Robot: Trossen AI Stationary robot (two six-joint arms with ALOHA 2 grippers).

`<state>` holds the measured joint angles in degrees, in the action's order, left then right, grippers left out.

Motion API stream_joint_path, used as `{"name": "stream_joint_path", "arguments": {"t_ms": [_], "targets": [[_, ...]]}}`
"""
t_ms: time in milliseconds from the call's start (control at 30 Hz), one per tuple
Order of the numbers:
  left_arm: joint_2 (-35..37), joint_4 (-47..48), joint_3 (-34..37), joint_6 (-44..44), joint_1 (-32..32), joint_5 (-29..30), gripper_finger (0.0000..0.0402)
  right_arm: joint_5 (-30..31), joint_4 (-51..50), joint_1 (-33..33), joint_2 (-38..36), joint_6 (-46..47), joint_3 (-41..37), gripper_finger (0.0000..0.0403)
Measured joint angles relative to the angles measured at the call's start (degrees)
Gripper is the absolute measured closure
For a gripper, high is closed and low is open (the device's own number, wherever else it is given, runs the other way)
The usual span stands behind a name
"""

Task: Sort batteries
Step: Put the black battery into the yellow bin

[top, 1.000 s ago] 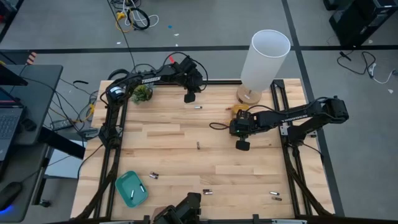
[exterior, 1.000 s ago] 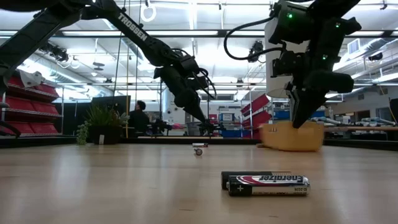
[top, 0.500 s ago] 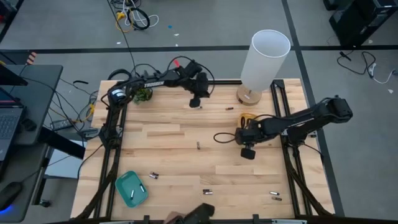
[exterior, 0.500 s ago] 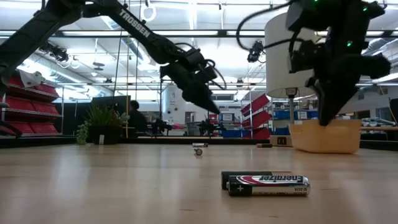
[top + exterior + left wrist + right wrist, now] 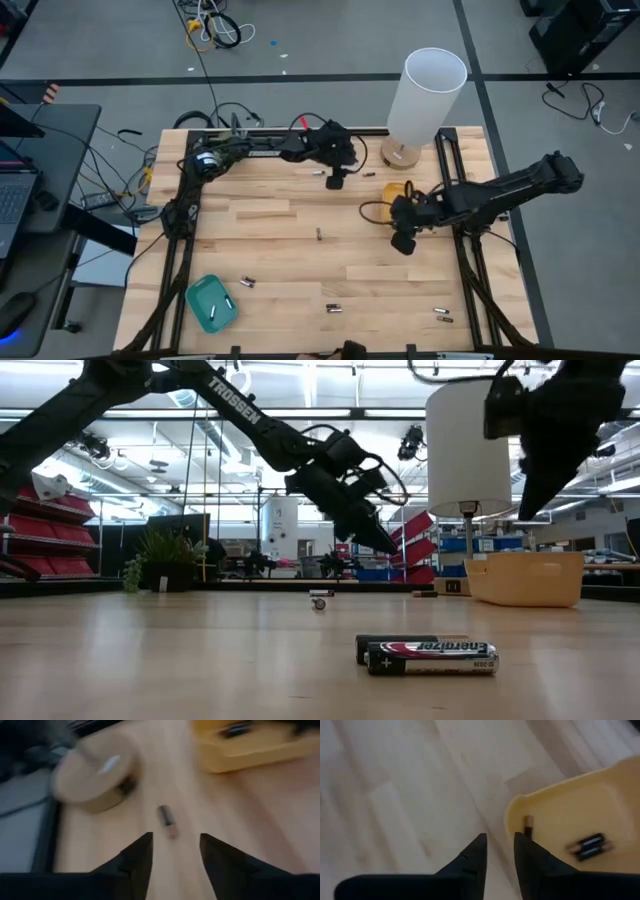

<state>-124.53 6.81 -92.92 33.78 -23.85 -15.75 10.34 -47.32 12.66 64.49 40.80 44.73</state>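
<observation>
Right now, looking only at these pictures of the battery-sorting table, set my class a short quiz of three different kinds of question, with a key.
1. True or false: the yellow tray already holds batteries.
2. Multiple choice: the teal tray sits at the table's A) front left corner, B) back right corner, C) centre.
3. Short answer: what lies on the wood just ahead of the left gripper?

Key
1. True: the right wrist view shows a pair of batteries lying in it, plus one more by its wall.
2. A.
3. A single battery, loose on the table, near the lamp base. The right gripper holds nothing.
</observation>
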Motion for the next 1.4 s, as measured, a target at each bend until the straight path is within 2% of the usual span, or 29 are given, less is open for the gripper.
{"name": "stream_joint_path", "arguments": {"t_ms": [67,133,400,700,800,1000,1233,1400], "targets": [[-0.35,-0.26,-1.86,-4.27,0.13,2.58,0.0207,0.1,0.14,1.46,-2.34,3.49,0.0,0.0314],[-0.39,1.89,-3.74,-7.58,0.13,2.11,0.0205,0.81,0.45,3.01,-4.31,5.64,0.0,0.0313],[-2.54,3.69,-10.29,-13.46,0.39,2.62,0.0238,3.67,0.78,5.25,-9.19,9.42,0.0,0.0315],[-16.64,17.76,-29.02,-22.49,1.01,6.35,0.0246,3.7,1.17,5.47,-9.34,10.43,0.0,0.0316],[-20.09,20.28,-32.8,-23.56,1.44,7.03,0.0246,3.7,1.13,5.86,-9.34,10.52,0.0,0.0316],[-23.28,19.89,-34.32,-23.46,2.53,7.17,0.0246,3.53,1.02,6.81,-9.4,10.75,0.02,0.0316],[-23.23,20.89,-34.34,-21.16,3.04,6.52,0.0245,3.5,1.0,6.92,-9.4,10.73,0.02,0.0316],[-23.23,22.49,-34.34,-20.95,2.97,7.46,0.0261,3.48,1.0,6.92,-9.4,10.75,0.02,0.0316]]}}
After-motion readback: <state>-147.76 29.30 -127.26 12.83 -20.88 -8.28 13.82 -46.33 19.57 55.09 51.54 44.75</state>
